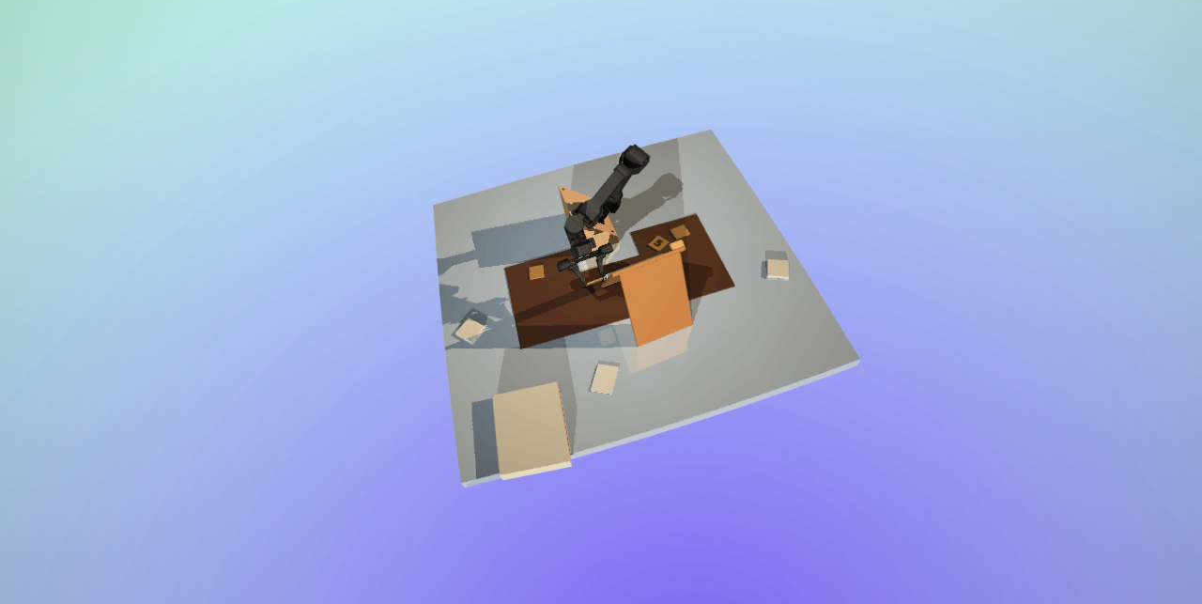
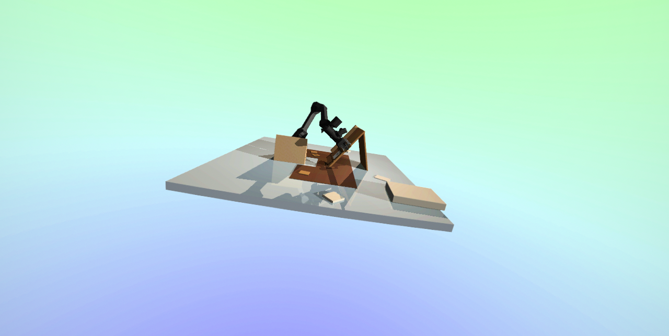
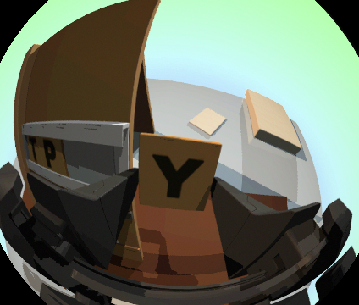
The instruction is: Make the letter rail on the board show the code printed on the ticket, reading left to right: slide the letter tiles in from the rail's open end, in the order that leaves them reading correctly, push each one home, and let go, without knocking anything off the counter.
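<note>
My gripper (image 3: 175,179) is shut on the Y tile (image 3: 180,169), its letter upright in the wrist view. The tile is held just to the right of the open end of the grey letter rail (image 3: 75,129), apart from it. The rail is on the tilted orange-brown board (image 1: 655,298) (image 2: 348,139) (image 3: 82,72). Inside the rail, the T tile (image 3: 33,150) and the P tile (image 3: 52,154) sit at the left, with bare rail between P and the open end. A tile marked S (image 1: 657,243) and another tile (image 1: 680,231) lie behind the board. The ticket's print is not readable.
One more tile (image 1: 536,271) (image 2: 304,172) lies on the brown mat (image 1: 537,331) (image 2: 343,181). A large beige block (image 1: 532,429) (image 2: 415,194) (image 3: 273,120) sits near the counter edge. Smaller pale blocks (image 1: 604,378) (image 1: 777,268) (image 1: 470,330) lie around. An upright tan panel (image 2: 289,149) stands by the arm.
</note>
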Motion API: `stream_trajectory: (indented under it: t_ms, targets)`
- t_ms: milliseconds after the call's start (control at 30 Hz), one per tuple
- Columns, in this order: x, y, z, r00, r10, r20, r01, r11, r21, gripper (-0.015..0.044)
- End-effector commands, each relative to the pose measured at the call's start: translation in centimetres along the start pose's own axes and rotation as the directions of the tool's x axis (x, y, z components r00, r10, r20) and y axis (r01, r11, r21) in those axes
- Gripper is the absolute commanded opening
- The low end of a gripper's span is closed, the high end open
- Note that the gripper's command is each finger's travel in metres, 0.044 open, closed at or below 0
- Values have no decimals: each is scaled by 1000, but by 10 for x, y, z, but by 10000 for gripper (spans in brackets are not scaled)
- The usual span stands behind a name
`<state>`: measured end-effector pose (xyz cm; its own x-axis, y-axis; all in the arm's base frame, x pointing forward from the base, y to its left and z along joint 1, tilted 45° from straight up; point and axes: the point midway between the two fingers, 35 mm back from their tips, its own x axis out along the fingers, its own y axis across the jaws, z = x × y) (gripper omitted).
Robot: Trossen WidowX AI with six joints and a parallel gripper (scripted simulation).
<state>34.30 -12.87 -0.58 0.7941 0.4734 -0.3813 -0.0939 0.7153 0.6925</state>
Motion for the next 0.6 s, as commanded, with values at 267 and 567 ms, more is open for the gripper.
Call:
stream_trajectory:
  t_ms: [267, 567]
  targets:
    - [0, 6, 2, 1000, -5, 4, 5, 1000, -2, 0]
    - [0, 10, 2, 1000, -5, 4, 5, 1000, -2, 0]
